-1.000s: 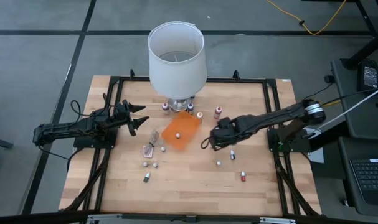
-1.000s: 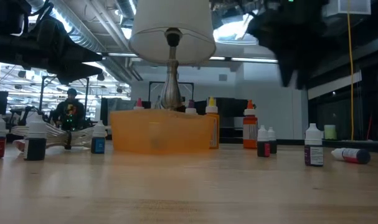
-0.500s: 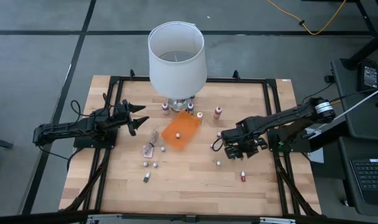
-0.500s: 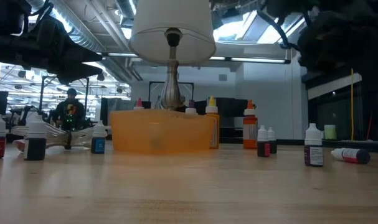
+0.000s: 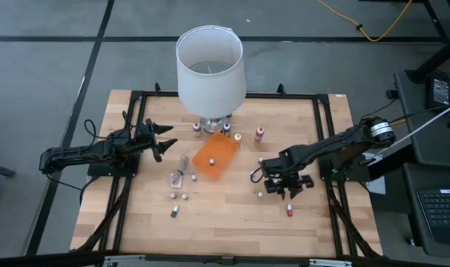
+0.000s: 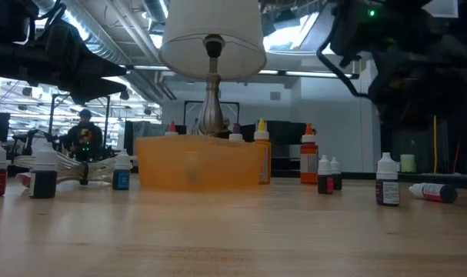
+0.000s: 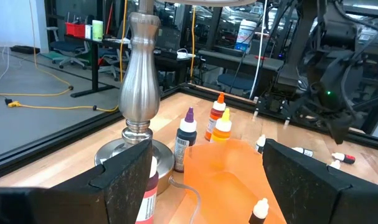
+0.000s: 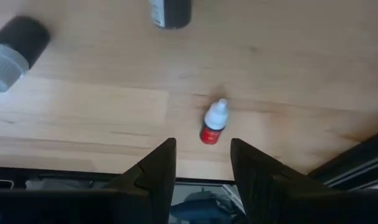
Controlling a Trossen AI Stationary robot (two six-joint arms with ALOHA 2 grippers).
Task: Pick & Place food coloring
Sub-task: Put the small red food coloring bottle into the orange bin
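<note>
Your right wrist view gives what the others lack: a red bottle (image 8: 213,124) with a white cap lying on the wood, framed between the right gripper (image 8: 201,163)'s 2 dark fingers, which stand parted with nothing between them. The high view shows the same red bottle (image 5: 290,211) as a speck just beyond the right gripper (image 5: 286,187), near the table (image 5: 232,222)'s front right. In the low view another, dark bottle lies on its side (image 6: 434,191) at far right.

The rest of the food coloring is scattered: 1 white-capped bottle (image 5: 213,160) on the orange tray (image 5: 215,158), several by the lamp (image 5: 210,70) base, a few near the crumpled wrapper (image 5: 181,172).

Right arm reaches inward from the right edge, wrist pitched down over the wood. Left gripper (image 5: 161,139) waits at the left side, jaws wide, aimed at the lamp; its wrist view shows the purple bottle (image 7: 186,137) beside the base.
</note>
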